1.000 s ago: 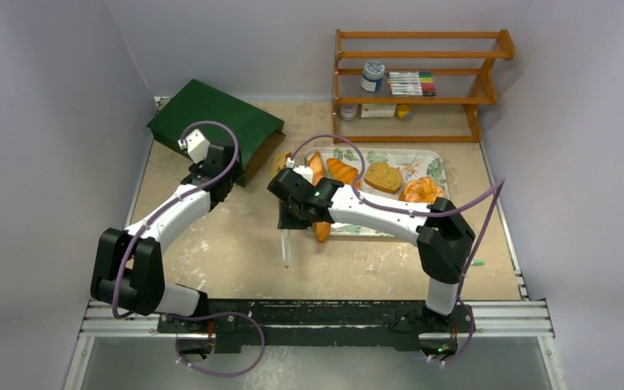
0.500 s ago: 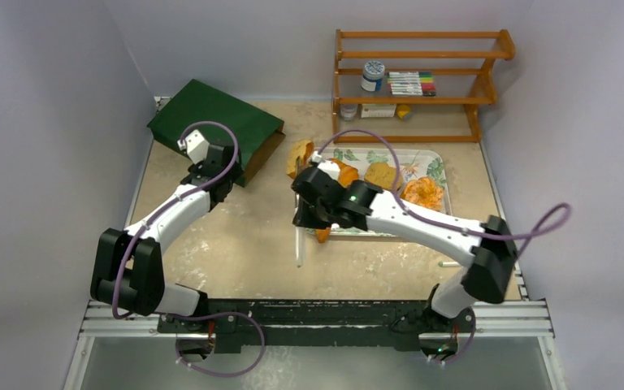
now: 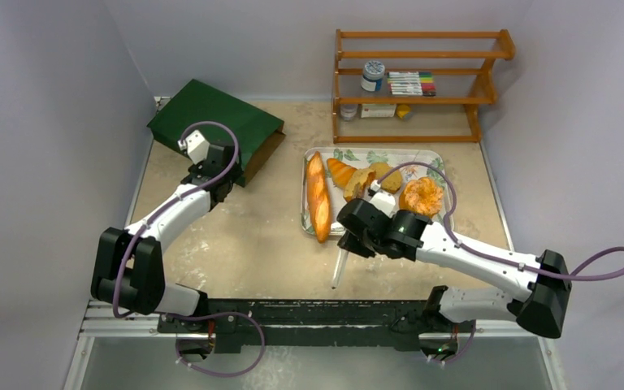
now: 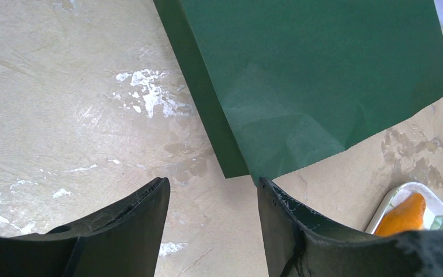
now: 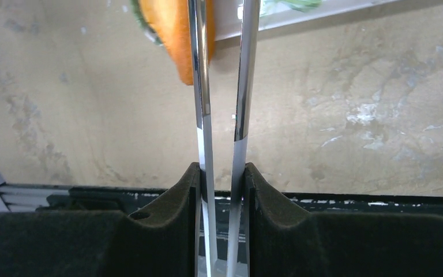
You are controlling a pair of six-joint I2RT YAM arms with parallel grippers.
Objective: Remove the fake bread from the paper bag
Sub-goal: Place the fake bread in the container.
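The fake bread lies on a flowered tray [image 3: 432, 162] at about 2 o'clock on the table [image 3: 244, 244], outside the paper bag [image 3: 211, 122]. The baguette [image 3: 317, 205] lies along the 9 o'clock side of the tray, and its near end reaches over the tray's rim. Just beside it, toward 1 o'clock, is the croissant [image 3: 340, 171]. Next comes the tan bun [image 3: 388, 174], and the crinkly orange pastry [image 3: 421, 196] sits at the 3 o'clock end of the tray.

The paper bag lies flat at about 10 o'clock on the table, dark green side up. Its mouth faces 4 o'clock, where a strip of brown inside shows. We cannot see deeper into it.

The right pincer [image 3: 348, 244] is at 6 o'clock from the tray, close to its near rim. In the wrist view this pincer [image 5: 222, 173] is clenched on a pair of metal tongs [image 5: 201, 86], whose two blades stand slightly apart. One blade crosses in front of the orange end of the baguette [image 5: 173, 34].

The left pincer [image 3: 221, 175] hangs at the bag's 6 o'clock corner. In its wrist view the pincer [image 4: 210, 190] is released, fingers apart, with only table between them.

A wooden shelf rack [image 3: 422, 55] stands at 1 o'clock by the far wall.
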